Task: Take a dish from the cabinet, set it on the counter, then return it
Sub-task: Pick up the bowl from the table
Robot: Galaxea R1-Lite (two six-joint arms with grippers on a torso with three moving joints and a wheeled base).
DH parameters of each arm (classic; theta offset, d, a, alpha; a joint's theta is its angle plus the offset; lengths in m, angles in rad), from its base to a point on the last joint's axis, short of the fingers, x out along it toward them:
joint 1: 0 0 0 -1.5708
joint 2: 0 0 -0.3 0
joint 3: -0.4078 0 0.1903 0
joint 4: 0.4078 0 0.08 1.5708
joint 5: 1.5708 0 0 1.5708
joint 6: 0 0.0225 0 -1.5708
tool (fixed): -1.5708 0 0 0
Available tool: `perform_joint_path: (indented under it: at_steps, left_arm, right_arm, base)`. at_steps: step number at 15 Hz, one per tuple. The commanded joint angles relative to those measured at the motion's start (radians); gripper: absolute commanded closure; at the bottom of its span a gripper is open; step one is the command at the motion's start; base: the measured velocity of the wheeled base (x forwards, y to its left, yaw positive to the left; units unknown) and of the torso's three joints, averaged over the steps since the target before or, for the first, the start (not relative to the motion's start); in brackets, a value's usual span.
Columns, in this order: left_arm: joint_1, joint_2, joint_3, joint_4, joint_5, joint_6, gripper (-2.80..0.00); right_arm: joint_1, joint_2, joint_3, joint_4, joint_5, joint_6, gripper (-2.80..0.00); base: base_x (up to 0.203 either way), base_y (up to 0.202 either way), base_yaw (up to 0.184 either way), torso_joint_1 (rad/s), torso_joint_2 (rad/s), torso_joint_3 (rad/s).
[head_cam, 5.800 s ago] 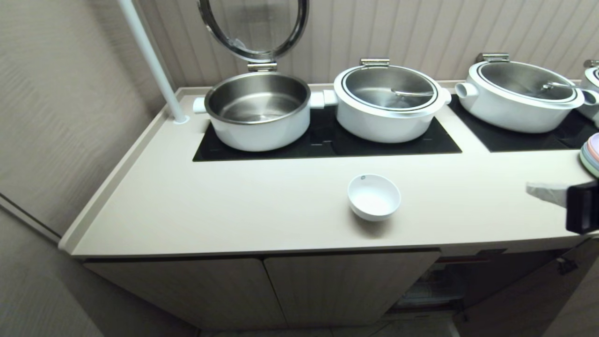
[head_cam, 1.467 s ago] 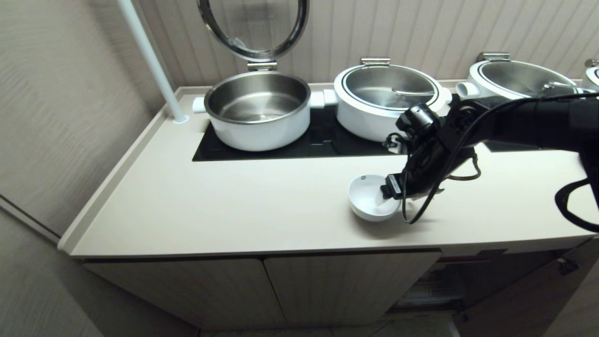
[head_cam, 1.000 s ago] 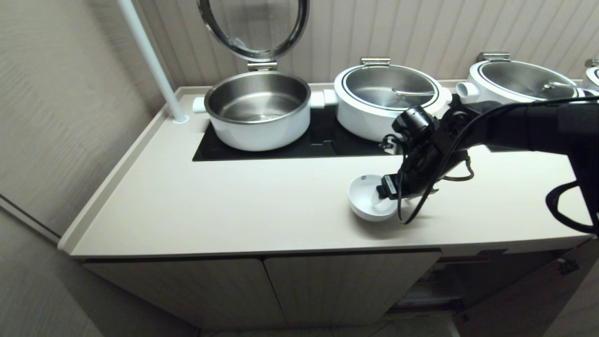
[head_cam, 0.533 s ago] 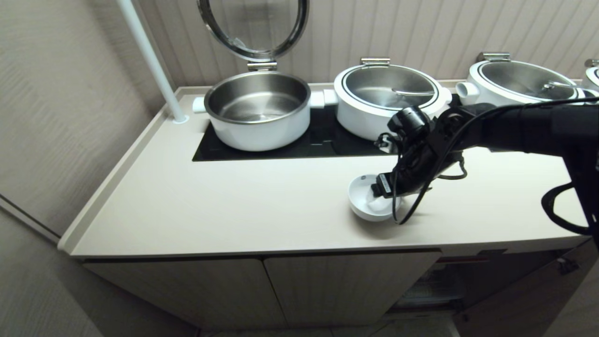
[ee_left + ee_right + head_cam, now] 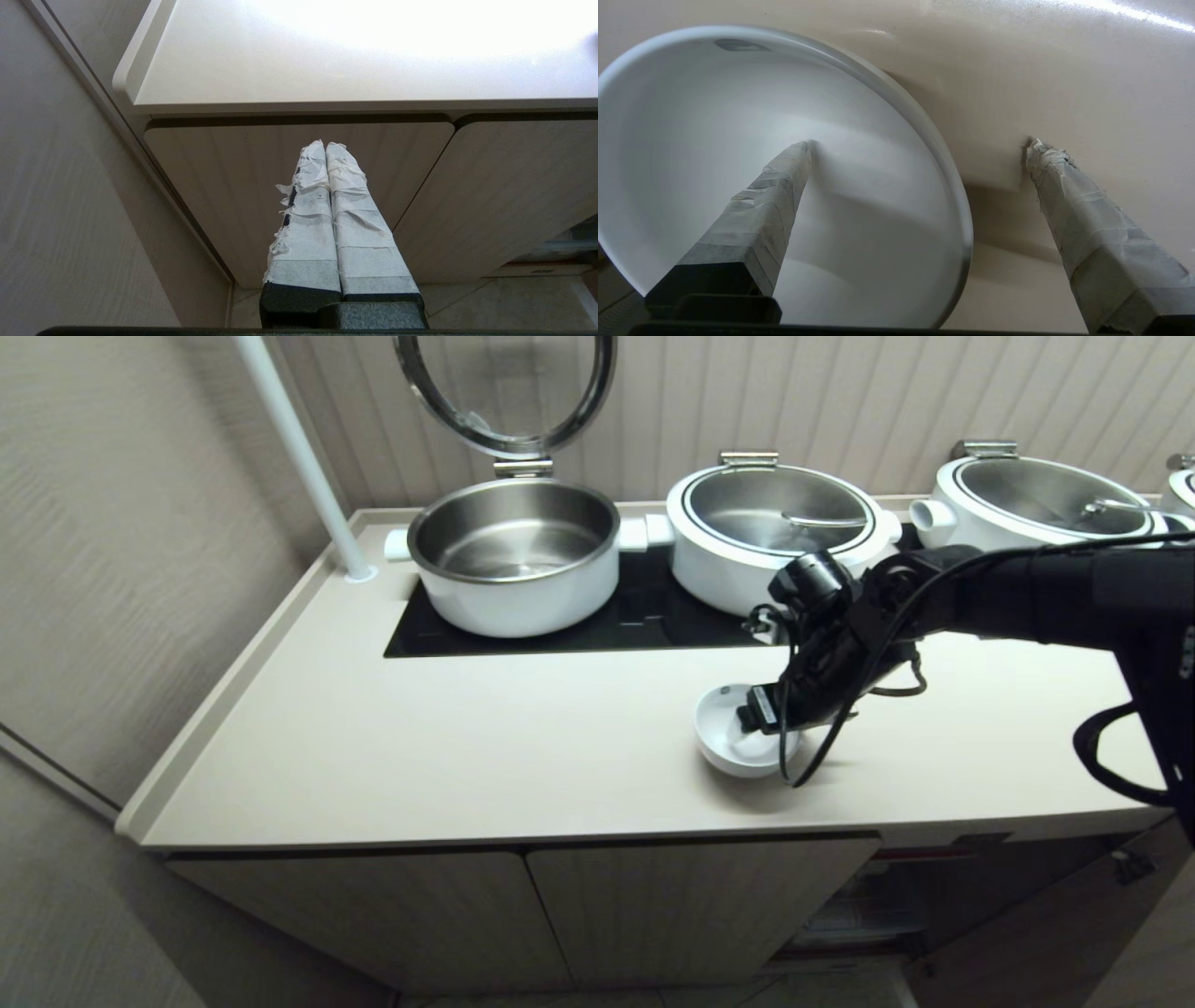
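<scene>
Here, empty dish (image 5: 731,739) on counter (image 5: 467,747), open-jawed right tool (image 5: 920,149) astride its rim.

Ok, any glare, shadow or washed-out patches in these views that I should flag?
Left wrist view: the counter is blown out to white above the shut left gripper. Right wrist view: a glare streak on the counter at one corner, and the open right gripper casts shadow beside the dish. Head view: evenly lit, with a soft shadow under the dish.

Right end effector (image 5: 917,142) straddles bowl (image 5: 859,186) rim, spread wide
</scene>
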Motion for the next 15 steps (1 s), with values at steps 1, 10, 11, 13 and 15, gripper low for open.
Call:
perform_joint_path:
  at_steps: [1, 10, 11, 13, 15]
  left_arm:
    - [0.0, 0.0, 0.0, -0.001, 0.0, 0.0, 0.0]
    - [0.0, 0.0, 0.0, -0.001, 0.0, 0.0, 0.0]
    - [0.0, 0.0, 0.0, -0.001, 0.0, 0.0, 0.0]
    - [0.0, 0.0, 0.0, -0.001, 0.0, 0.0, 0.0]
    - [0.0, 0.0, 0.0, -0.001, 0.0, 0.0, 0.0]
  right_arm:
    - [0.0, 0.0, 0.0, 0.004, 0.0, 0.0, -2.8]
    - [0.0, 0.006, 0.0, 0.002, -0.002, 0.002, 0.0]
    - [0.0, 0.006, 0.0, 0.002, -0.002, 0.0, 0.0]
    - [0.0, 0.006, 0.0, 0.002, -0.002, 0.0, 0.0]
    - [0.0, 0.006, 0.0, 0.002, -0.002, 0.0, 0.0]
  base:
    - [0.0, 0.0, 0.0, 0.0, 0.0, 0.0]
    - [0.0, 0.0, 0.0, 0.0, 0.0, 0.0]
    - [0.0, 0.0, 0.0, 0.0, 0.0, 0.0]
    - [0.0, 0.0, 0.0, 0.0, 0.0, 0.0]
    - [0.0, 0.0, 0.0, 0.0, 0.0, 0.0]
